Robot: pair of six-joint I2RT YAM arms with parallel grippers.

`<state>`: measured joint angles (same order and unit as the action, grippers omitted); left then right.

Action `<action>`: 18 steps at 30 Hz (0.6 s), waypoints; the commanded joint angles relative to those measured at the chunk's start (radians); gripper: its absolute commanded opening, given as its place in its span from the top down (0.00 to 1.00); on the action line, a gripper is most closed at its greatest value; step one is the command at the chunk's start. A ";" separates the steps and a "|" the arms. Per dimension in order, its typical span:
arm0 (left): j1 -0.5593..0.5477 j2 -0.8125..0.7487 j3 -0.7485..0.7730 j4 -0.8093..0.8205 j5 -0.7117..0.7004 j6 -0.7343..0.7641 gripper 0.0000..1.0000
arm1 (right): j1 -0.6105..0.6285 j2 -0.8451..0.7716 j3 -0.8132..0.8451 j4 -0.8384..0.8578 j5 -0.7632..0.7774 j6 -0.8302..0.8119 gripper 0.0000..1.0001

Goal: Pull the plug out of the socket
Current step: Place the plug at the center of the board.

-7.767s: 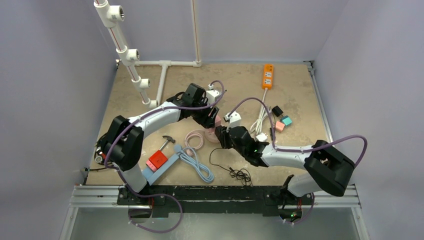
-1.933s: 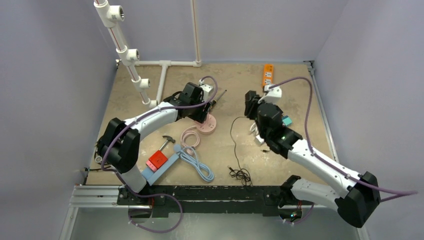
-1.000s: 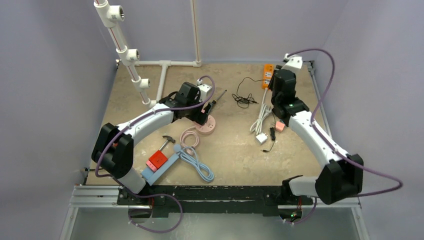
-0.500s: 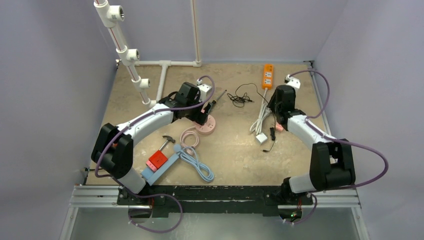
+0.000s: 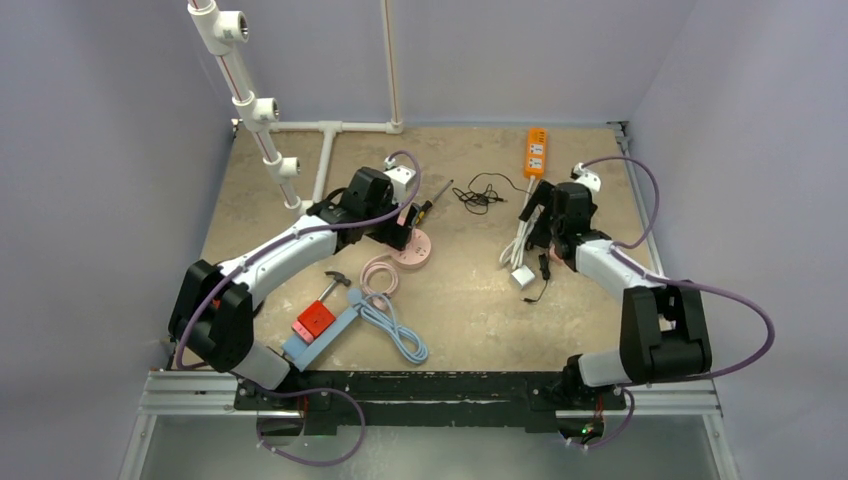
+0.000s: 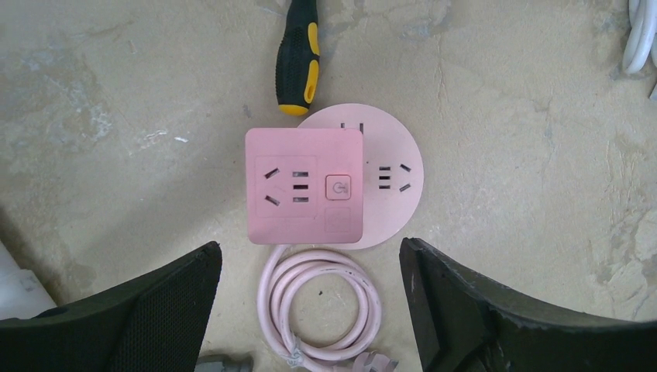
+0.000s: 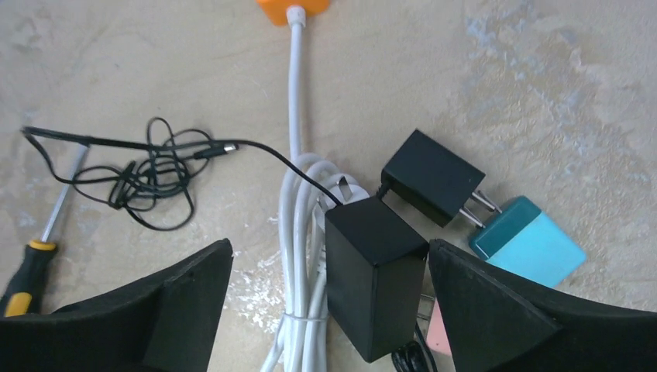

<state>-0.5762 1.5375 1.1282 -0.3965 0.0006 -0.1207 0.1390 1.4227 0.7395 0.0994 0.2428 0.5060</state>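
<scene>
The pink socket (image 6: 304,186), a square block on a round base, lies on the table with all its holes bare. My left gripper (image 6: 307,252) hovers open over it, its fingers either side of the socket's coiled pink cord (image 6: 321,310). The black plug (image 7: 376,271) rests on a white cable bundle (image 7: 298,232) at the right. Its thin black cord (image 7: 147,174) trails left to a tangle. My right gripper (image 7: 331,248) stands wide open around the plug. From above, the left gripper (image 5: 405,225) covers part of the socket (image 5: 415,252), and the right gripper (image 5: 545,222) hides the plug.
An orange power strip (image 5: 537,152) lies at the back right. A small black adapter (image 7: 434,177) and a teal one (image 7: 527,240) sit beside the plug. A screwdriver (image 6: 298,54) lies behind the socket. Hammer (image 5: 330,285), red block (image 5: 316,320), blue cable (image 5: 395,330) front left; white pipes (image 5: 260,110) back left.
The right arm moved from the middle of the table to the adapters and its jaws opened, leaving the plug on the white cables. The left arm barely shifted.
</scene>
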 commanded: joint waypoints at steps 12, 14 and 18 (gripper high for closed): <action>0.013 0.012 -0.011 0.076 -0.047 -0.036 0.15 | -0.004 -0.295 0.093 -0.054 -0.050 -0.080 0.01; 0.013 0.022 -0.022 0.098 -0.026 -0.031 0.15 | -0.003 -0.331 0.084 -0.041 -0.091 -0.100 0.01; 0.012 0.027 -0.051 0.163 0.091 -0.037 0.16 | -0.003 -0.382 0.050 -0.016 -0.168 -0.128 0.01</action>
<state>-0.5697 1.5600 1.1023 -0.3237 -0.0021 -0.1390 0.1383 1.0824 0.7883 0.0566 0.1726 0.4339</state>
